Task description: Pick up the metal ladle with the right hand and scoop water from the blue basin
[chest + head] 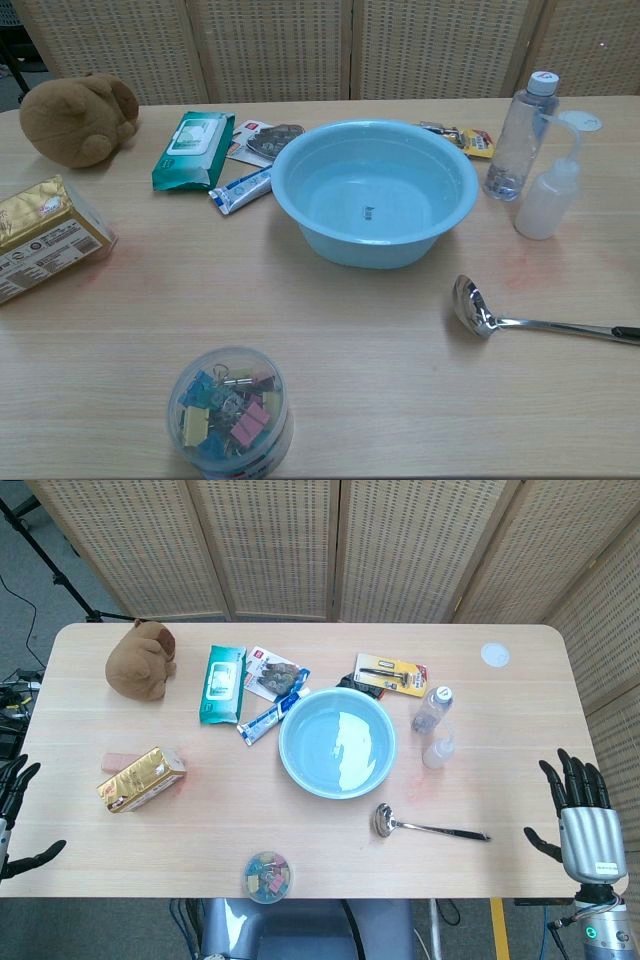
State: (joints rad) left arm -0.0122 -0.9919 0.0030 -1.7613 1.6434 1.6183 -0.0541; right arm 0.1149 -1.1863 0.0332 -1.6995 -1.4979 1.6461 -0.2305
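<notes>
A metal ladle lies flat on the table in front of the blue basin, bowl toward the left, dark-tipped handle pointing right. The basin holds clear water. My right hand hovers open at the table's right edge, fingers spread upward, a little right of the ladle's handle end and holding nothing. My left hand shows at the far left edge, fingers apart and empty. Neither hand appears in the chest view.
Two plastic bottles stand right of the basin. Behind it lie a wipes pack, toothpaste tube and carded tools. A plush toy, gold box and tub of clips occupy the left and front.
</notes>
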